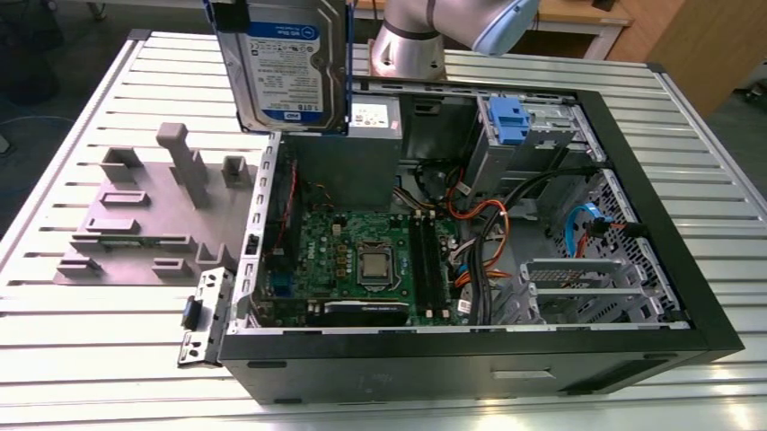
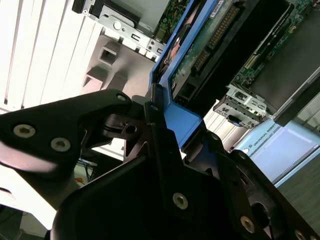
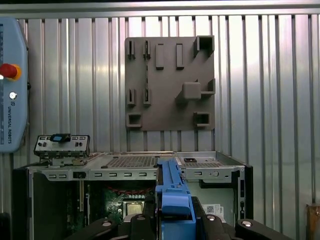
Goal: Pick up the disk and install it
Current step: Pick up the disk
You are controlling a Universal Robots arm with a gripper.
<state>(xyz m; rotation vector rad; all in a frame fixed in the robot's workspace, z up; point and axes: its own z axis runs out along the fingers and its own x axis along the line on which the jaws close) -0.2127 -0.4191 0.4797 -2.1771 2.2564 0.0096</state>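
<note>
Closest in the exterior view stands the open computer case (image 1: 480,346) on the desk (image 1: 96,359); the disk (image 1: 282,63) hangs upright above its far side, label toward the camera, a grey fixture plate (image 1: 132,224) lying at the exterior view's left. In the second wrist view the jaws are closed on the disk's blue carrier (image 2: 187,127). In the first wrist view this carrier sits between them, over the case.

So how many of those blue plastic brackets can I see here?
2. One bracket frames the disk held over the computer case; the other bracket sits in the case's drive bay. More may be hidden.
</note>
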